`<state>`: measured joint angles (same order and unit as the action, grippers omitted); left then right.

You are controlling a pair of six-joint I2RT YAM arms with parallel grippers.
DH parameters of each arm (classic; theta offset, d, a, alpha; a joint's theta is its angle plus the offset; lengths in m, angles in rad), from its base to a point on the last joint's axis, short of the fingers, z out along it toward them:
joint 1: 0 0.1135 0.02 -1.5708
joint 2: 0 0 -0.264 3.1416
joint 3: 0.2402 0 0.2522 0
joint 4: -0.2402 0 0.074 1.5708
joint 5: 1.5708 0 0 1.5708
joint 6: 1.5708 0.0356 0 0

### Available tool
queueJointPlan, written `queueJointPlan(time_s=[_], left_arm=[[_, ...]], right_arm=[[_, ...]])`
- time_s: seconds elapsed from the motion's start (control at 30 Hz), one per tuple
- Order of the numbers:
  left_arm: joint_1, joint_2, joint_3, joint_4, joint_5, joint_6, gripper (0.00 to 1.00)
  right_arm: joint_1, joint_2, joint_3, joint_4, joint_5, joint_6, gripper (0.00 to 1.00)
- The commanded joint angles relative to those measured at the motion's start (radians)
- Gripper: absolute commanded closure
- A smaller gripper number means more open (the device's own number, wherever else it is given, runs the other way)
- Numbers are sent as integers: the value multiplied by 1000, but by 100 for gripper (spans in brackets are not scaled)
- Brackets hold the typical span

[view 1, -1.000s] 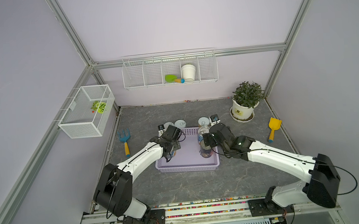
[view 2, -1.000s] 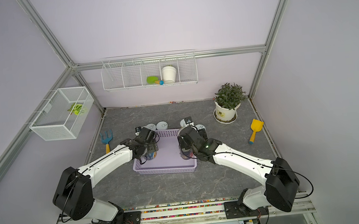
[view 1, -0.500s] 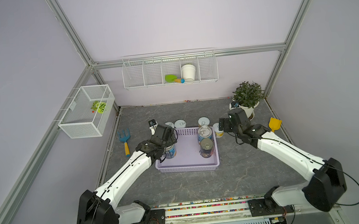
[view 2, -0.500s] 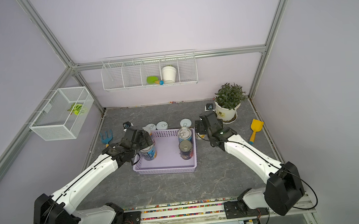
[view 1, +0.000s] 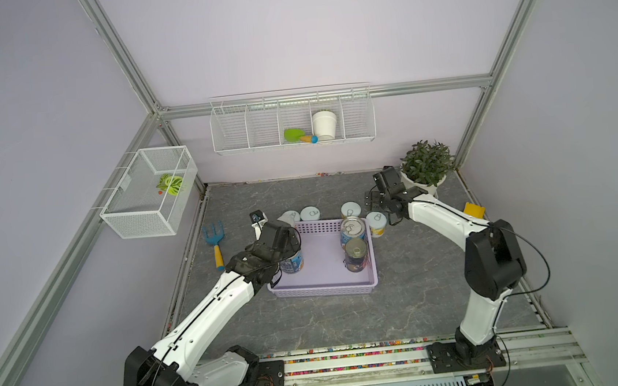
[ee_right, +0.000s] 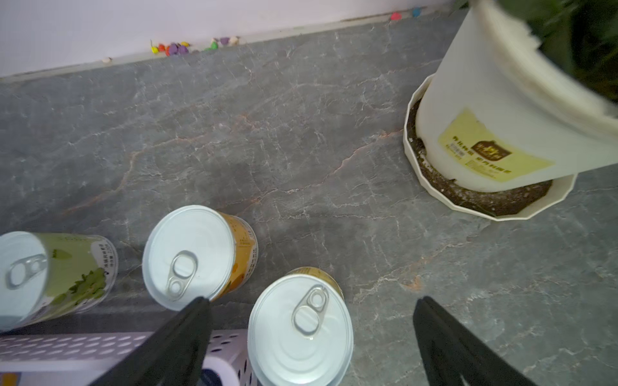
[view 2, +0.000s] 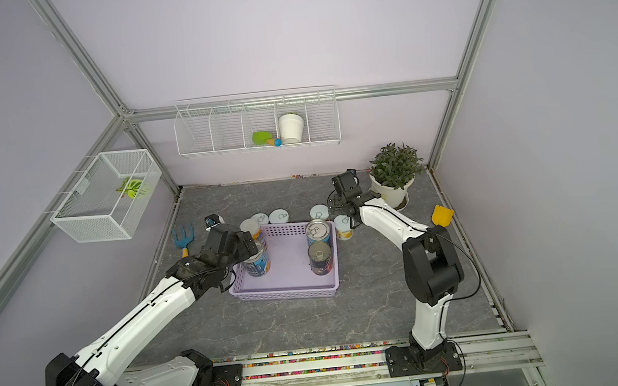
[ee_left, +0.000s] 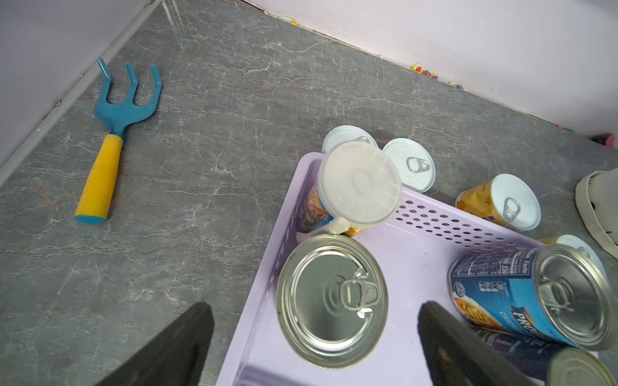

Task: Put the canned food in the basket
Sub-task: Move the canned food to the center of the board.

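Observation:
The lilac basket (view 1: 321,267) (view 2: 288,276) holds a silver-topped blue can (ee_left: 332,300) and a plastic-lidded can (ee_left: 359,187) on its left. Two more canned food tins (view 1: 352,228) (view 1: 356,253) stand on its right. My left gripper (ee_left: 314,310) (view 1: 285,243) hangs open just above the silver-topped can, its fingers apart from it. Several white-topped cans (view 1: 310,213) (view 1: 351,209) stand behind the basket. My right gripper (ee_right: 312,300) (view 1: 377,209) is open above a yellow-labelled one (ee_right: 301,331) (view 1: 376,223) by the basket's back right corner.
A potted plant (view 1: 427,168) on a saucer (ee_right: 495,207) stands close behind the right arm. A blue and yellow rake (view 1: 214,244) lies left of the basket, and a yellow scoop (view 1: 473,210) lies at the right edge. Wire baskets (view 1: 291,121) (view 1: 151,192) hang on the walls.
The left gripper opened off the blue can in the basket and drew back a little. The right arm left the basket and swung back right over the white-topped cans.

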<state>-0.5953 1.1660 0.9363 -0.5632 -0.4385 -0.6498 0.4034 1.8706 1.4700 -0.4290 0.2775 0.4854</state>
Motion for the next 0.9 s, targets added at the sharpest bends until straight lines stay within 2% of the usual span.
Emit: queueJointPlan(time_s=[0.0, 0.23, 0.63, 0.87], left_arm=[[5, 4, -9, 11, -16, 15, 0], [5, 11, -10, 14, -13, 16, 0], [4, 2, -19, 17, -6, 14, 0], [4, -3, -24, 22, -5, 13, 0]], right_arm=[[-5, 54, 44, -48, -28, 16, 2], [-9, 147, 116, -108, -53, 23, 2], [-8, 123, -12, -95, -66, 41, 3], [-12, 78, -102, -96, -19, 48, 3]])
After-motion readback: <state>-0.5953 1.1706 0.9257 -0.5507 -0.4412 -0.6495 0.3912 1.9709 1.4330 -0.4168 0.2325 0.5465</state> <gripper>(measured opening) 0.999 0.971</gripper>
